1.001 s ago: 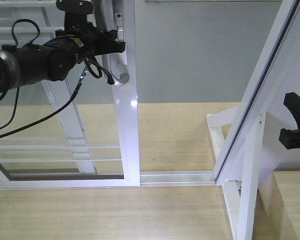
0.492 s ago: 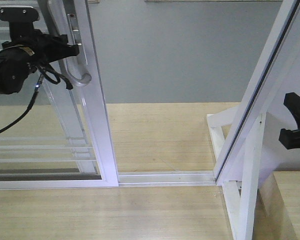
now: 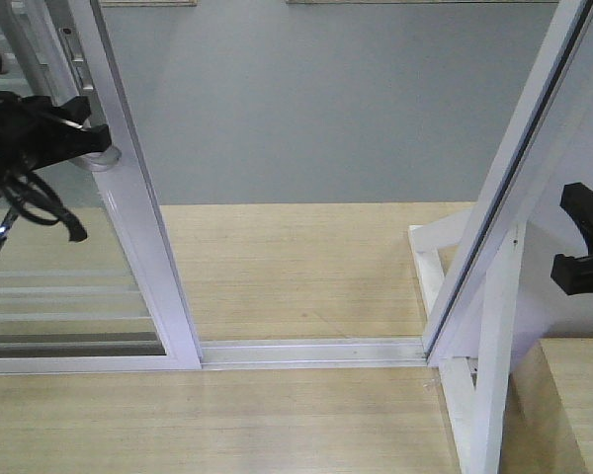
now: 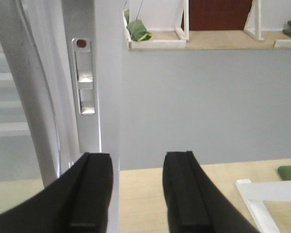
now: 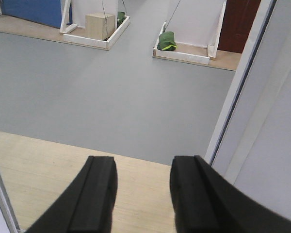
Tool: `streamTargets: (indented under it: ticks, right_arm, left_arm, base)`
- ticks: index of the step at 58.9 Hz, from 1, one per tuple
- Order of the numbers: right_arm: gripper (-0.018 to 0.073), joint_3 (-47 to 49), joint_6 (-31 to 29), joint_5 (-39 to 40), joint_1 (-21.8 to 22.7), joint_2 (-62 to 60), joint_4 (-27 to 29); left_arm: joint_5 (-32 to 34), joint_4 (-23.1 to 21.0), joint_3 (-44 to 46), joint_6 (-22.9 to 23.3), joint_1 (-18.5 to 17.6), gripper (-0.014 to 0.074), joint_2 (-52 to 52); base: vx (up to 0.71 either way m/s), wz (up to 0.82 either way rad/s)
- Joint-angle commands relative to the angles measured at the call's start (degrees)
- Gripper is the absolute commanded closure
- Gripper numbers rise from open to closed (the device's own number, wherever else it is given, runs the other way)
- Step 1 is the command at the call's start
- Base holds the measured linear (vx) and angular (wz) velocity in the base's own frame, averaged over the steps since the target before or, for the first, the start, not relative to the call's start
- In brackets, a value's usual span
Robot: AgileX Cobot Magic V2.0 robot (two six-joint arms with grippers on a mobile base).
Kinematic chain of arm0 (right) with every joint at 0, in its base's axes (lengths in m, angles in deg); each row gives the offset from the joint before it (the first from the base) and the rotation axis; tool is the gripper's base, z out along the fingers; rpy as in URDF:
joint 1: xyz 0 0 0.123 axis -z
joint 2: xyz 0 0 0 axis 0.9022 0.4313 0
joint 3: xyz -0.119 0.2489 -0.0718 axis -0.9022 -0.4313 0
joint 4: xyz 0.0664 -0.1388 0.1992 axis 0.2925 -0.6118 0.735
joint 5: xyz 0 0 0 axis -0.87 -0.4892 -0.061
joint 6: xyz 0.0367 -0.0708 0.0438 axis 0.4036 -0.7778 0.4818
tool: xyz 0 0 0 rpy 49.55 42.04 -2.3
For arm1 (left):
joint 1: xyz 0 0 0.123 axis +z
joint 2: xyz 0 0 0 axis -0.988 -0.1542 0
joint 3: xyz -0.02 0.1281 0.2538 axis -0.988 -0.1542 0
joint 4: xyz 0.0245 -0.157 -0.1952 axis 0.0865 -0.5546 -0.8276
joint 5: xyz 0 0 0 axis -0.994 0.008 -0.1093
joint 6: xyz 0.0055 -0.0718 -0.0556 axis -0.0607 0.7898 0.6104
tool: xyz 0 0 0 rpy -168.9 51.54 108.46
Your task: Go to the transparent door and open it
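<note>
The transparent door [image 3: 128, 217] stands at the left, a glass panel in a glossy white frame with thin white bars low down. Its silver-grey handle [image 3: 105, 156] and lock plate [image 4: 85, 77] sit on the right stile. My left gripper [image 3: 79, 136] is at the handle, its black fingers pointing right against the stile. In the left wrist view the left gripper [image 4: 138, 189] is open, and the stile's edge [image 4: 109, 121] runs just inside the left finger [image 4: 94, 189]. My right gripper [image 3: 583, 247] is at the right edge, open and empty [image 5: 143, 194].
A slanted white-framed glass panel [image 3: 519, 168] without a handle stands at the right on a white wooden support [image 3: 474, 385]. The floor track [image 3: 316, 351] crosses the wooden floor. Grey floor [image 3: 336, 109] lies beyond. White trays with green items [image 5: 167, 41] stand far off.
The door has slid left along its track with my left gripper at its handle, and the gap to the right panel has widened. The right gripper has not moved.
</note>
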Motion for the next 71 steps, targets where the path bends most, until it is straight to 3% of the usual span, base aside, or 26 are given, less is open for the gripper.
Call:
streamTargets:
  ticks: [1, 16, 32, 40, 49, 57, 68, 71]
  right_arm:
    - [0.0216, 1.66, -0.20, 4.35, 0.39, -0.25, -0.26]
    - [0.0216, 1.66, -0.20, 4.35, 0.39, -0.25, -0.31]
    - [0.0216, 1.66, -0.20, 4.35, 0.39, -0.25, -0.31]
    - [0.0216, 1.66, -0.20, 4.47, 0.39, -0.25, -0.31]
    - [0.0216, 1.66, -0.20, 4.47, 0.39, -0.25, -0.31]
    - [0.0216, 1.66, -0.20, 4.47, 0.39, -0.25, -0.31]
    - [0.0216, 1.66, -0.26, 4.47, 0.39, -0.25, -0.31]
    - [0.0216, 1.66, -0.26, 4.47, 0.39, -0.25, -0.31]
  left_arm:
    - [4.53, 0.15, -3.04, 0.52, -0.29, 0.0216, 9.00]
    - [-2.03, 0.07, -12.84, 0.45, -0.21, 0.0216, 26.84]
    - [-1.25, -0.07, -17.96, 0.26, -0.98, 0.0225, 32.38]
    - [1.38, -0.27, -23.09, -2.61, 1.92, 0.0332, 37.93]
    - [0.25, 0.75, -29.60, -2.57, 6.74, 0.0605, 50.48]
    - [-4.83, 5.29, -34.93, -2.46, 7.49, 0.0605, 61.92]
    - [-7.72, 5.29, -44.98, -2.46, 7.49, 0.0603, 76.14]
    - [-13.46, 5.29, -44.88, -2.51, 7.49, 0.0603, 80.15]
  base:
    - [0.00, 0.00]
    - [0.00, 0.00]
    - [0.00, 0.00]
    - [0.00, 0.00]
    - [0.00, 0.00]
    - [0.00, 0.00]
    - [0.00, 0.00]
    - [0.00, 0.00]
